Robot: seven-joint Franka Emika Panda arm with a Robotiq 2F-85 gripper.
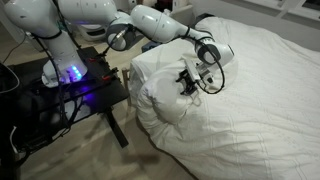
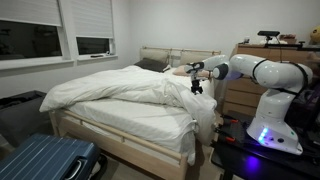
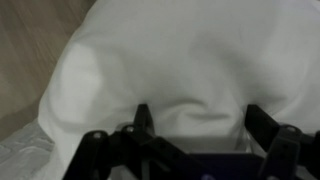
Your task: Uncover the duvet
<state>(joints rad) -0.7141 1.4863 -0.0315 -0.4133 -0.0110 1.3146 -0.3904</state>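
The duvet (image 1: 262,95) is a big, puffy white cover that spreads over part of the bed in both exterior views (image 2: 120,88). One corner is bunched into a thick heap (image 1: 160,95) at the bed's edge near the robot. My gripper (image 1: 190,80) points down onto this heap, at the bedside corner (image 2: 197,86). In the wrist view the two black fingers (image 3: 197,112) stand wide apart, with a bulge of duvet (image 3: 170,60) between and beyond them. The jaws are open and not closed on the cloth.
The wooden bed frame (image 2: 110,140) stands on the floor, with a blue suitcase (image 2: 45,160) at its foot. A wooden dresser (image 2: 240,95) is behind the arm. The robot base (image 1: 70,72) sits on a black stand (image 1: 95,92) beside the bed. A grey pillow (image 2: 155,65) lies at the headboard.
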